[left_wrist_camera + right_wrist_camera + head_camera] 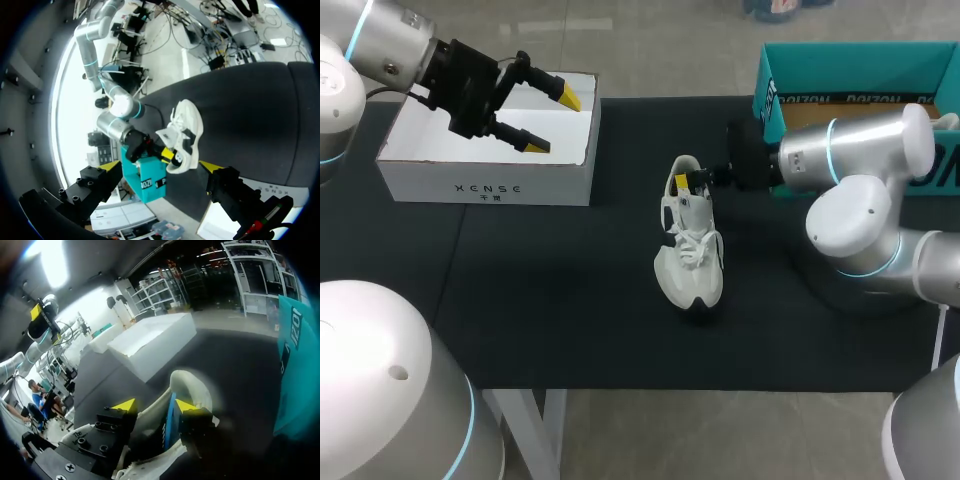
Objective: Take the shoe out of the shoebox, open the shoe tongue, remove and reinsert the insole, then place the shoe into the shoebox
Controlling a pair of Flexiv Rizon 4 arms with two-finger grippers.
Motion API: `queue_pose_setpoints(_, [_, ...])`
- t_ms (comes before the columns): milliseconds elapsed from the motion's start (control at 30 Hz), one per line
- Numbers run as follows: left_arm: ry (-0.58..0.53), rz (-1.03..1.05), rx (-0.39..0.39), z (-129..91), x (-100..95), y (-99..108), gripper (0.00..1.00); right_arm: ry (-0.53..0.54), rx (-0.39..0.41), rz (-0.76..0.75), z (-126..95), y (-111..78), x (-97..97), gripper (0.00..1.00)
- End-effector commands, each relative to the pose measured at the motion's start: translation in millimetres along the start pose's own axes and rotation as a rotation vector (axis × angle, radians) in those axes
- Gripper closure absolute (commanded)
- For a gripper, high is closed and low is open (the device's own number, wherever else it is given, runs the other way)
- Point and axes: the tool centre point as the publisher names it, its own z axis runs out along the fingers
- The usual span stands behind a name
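A white lace-up shoe stands upright on the black table, heel toward the back. My right gripper is at the heel. In the right wrist view the gripper is open, with the heel collar and blue lining between its yellow tips. The teal shoebox stands at the back right, behind my right arm. My left gripper hangs wide open over a white box, with nothing in it. The left wrist view shows the shoe and the teal shoebox ahead of it.
The white box fills the table's back left. The black table stretches bare in front of the shoe and to its left. My right arm's elbow sits low over the table's right side.
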Motion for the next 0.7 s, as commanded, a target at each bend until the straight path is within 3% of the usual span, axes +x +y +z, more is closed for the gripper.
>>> queue_pose_setpoints(33, [0.004, 0.001, 0.0, -0.5, -0.4, -0.4, 0.0, -0.048, 0.023, 0.023, -1.2, 6.8, 5.2, 1.0])
queue_pose_setpoints(700, [0.004, 0.001, 0.0, -0.5, -0.4, -0.4, 0.0, -0.105, 0.108, 0.021, 8.7, -3.4, -12.2, 1.0])
